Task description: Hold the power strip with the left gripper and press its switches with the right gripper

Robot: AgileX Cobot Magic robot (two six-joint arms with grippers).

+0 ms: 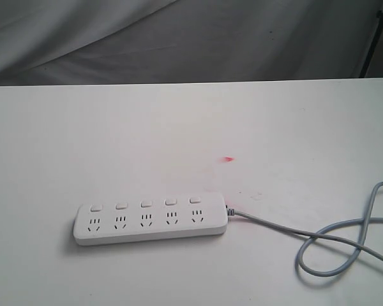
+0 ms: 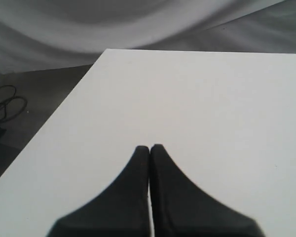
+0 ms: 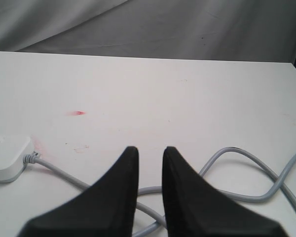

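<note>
The power strip lies flat near the tabletop's front edge, long axis left to right, grey cord leaving its right end. The left pincer is clenched and empty. The right pincer, slightly parted and empty, hangs above the cord.

White power strip lying flat, sockets up; five switches in row (grey cord loops rightward).

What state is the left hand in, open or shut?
Shut. The left hand has its two black fingers meeting tip to tip, with nothing held between them.
</note>
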